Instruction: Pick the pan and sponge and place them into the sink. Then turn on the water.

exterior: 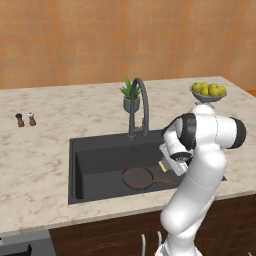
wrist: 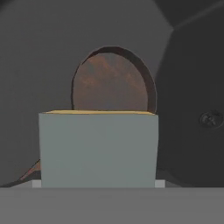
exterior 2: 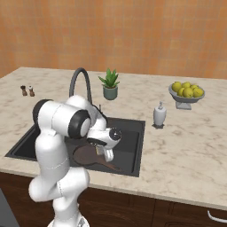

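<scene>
Hand view puts the grey-blue-over-yellow sponge block (wrist: 98, 148) clamped between my gripper's (exterior: 176, 165) jaws above the dark grey sink (exterior: 95, 165), where the reddish-brown round pan (exterior: 138, 177) already lies, ready for release.

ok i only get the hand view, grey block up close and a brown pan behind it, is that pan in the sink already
observer: yes, the pan lies flat on the floor of the sink, with its handle pointing right in the left base view.
operator: where's the hand
observer: the hand is low over the right part of the sink, with the sponge at its tips, just right of the pan.
operator: water on
observer: no, nothing runs from the faucet.
</scene>
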